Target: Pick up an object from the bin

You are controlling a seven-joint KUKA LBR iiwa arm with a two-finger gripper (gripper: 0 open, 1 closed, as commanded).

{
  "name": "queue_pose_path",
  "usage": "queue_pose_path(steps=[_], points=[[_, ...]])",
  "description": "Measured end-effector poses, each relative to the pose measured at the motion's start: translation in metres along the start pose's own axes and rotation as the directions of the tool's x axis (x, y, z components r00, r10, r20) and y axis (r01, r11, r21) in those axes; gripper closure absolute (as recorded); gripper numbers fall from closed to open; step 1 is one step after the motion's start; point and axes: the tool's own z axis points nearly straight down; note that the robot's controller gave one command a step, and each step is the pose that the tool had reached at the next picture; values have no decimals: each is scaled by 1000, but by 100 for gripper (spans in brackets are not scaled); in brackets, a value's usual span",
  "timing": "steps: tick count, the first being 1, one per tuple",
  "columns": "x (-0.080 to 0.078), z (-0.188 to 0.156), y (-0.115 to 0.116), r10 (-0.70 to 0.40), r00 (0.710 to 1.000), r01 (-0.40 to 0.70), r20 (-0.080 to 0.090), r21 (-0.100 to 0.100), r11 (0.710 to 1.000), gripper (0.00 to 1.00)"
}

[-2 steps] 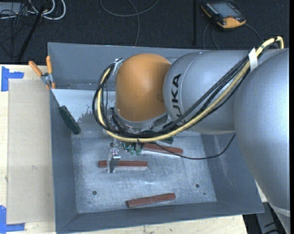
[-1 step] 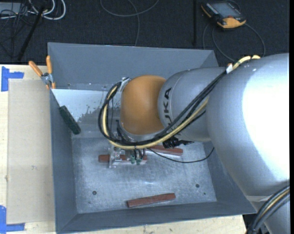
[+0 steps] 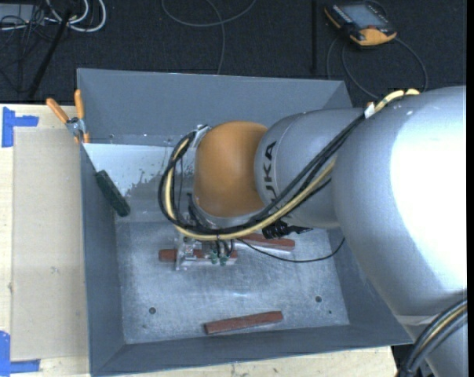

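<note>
In metal bin, flat brown bar

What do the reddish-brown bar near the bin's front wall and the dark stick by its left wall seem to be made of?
Reddish-brown bar: probably wood, perhaps matte plastic; even dull colour, straight edges, no gloss. Dark stick: likely plastic or rubber; uniformly blackish, dull, rounded end. Looks alone cannot settle either.

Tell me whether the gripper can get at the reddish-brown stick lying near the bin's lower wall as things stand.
Probably yes. The reddish-brown stick lies flat and alone on the bin floor, nothing on or against it, and bare floor separates it from the gripper at mid-bin.
</note>
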Motion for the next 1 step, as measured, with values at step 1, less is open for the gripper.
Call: queue_pose_path(steps=[1], points=[[-3, -135, 16, 7, 1000, -7, -7, 4, 1000, 100]])
